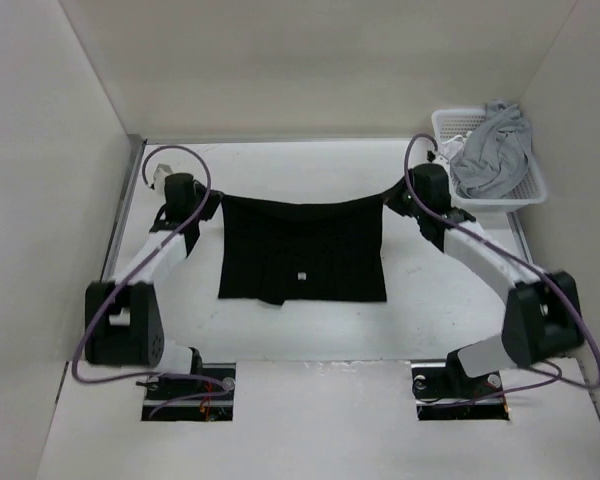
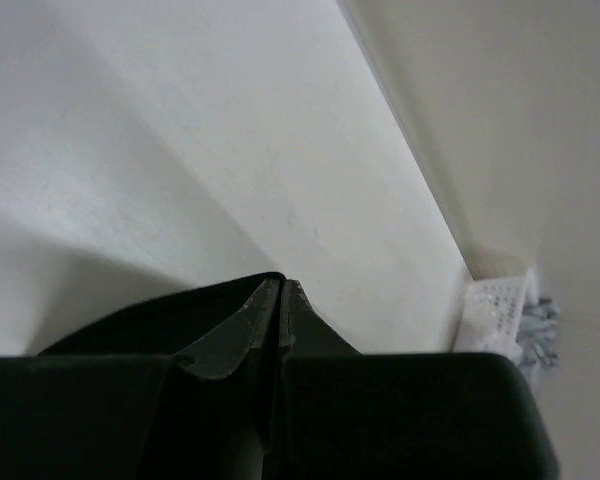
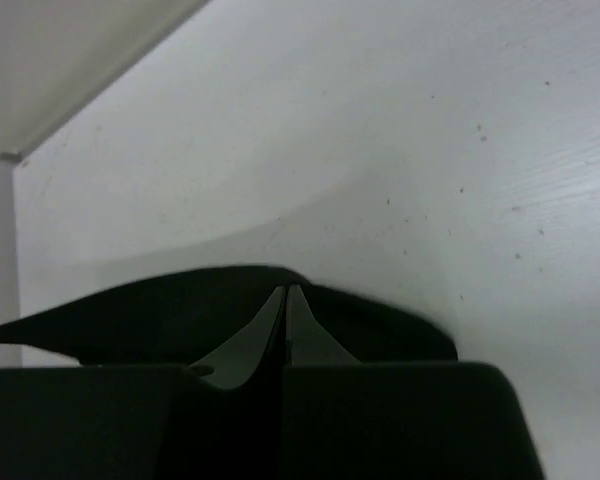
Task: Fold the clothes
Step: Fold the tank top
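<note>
Mounted at the near edge of the worktop (image 1: 300, 345), the left arm base (image 1: 185, 385) and right arm base (image 1: 460, 385) each sit over a dark cut-out, with purple cables (image 1: 185, 150) looping from them up along the arms.

Task item: the black short-sleeved shirt (image 1: 300, 250) lies around the middle of the worktop, between the two arms. Its near hem is flat on the surface. A small white label (image 1: 301, 277) shows on the near half of the fabric.

Left gripper (image 1: 206, 200): at the shirt's far left corner, fingers pressed together on the black fabric. The left wrist view shows the tips meeting with cloth drawn in at them.

Right gripper (image 1: 404, 190): at the shirt's far right corner, fingers likewise pinched on the fabric. The right wrist view shows a black band of cloth running away from the tips.

The shirt's far edge runs between the two grippers and sags in a shallow curve at its middle. Both far corners are pulled outward into points.

Far right corner of the worktop: a white perforated basket (image 1: 500, 205) stands beside the right gripper, apart from the shirt. A light grey garment (image 1: 495, 145) is heaped in it, draped over the far rim.
</note>
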Robot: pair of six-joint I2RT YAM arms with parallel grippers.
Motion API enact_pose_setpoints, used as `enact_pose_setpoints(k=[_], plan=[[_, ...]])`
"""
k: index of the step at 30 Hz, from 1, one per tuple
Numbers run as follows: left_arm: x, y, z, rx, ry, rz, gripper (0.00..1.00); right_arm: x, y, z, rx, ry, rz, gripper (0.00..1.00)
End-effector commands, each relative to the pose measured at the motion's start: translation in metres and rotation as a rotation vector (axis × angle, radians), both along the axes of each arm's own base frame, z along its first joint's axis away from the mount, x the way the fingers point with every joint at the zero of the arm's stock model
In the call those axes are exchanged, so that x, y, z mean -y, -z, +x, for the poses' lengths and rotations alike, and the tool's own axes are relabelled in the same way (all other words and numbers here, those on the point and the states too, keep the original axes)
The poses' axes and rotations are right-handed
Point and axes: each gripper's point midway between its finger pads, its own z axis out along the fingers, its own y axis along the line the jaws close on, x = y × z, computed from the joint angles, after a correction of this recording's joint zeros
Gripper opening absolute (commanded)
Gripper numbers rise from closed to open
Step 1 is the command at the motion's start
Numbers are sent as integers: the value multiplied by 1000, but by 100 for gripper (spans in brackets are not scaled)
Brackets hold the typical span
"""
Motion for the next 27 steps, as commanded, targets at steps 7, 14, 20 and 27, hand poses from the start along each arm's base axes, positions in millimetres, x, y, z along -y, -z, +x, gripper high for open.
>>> enact_pose_setpoints(k=[7, 14, 20, 27], plan=[[-20, -48, 137, 138, 4, 59, 0, -19, -55, 136, 97, -101, 154, 0], [-37, -10, 111, 103, -53, 19, 0, -13, -30, 111, 70, -95, 150, 0], [-41, 23, 79, 97, -68, -30, 0, -2, 12, 65, 38, -73, 153, 0], [-36, 51, 44, 82, -79, -61, 0, 4, 67, 26, -44, -42, 165, 0]])
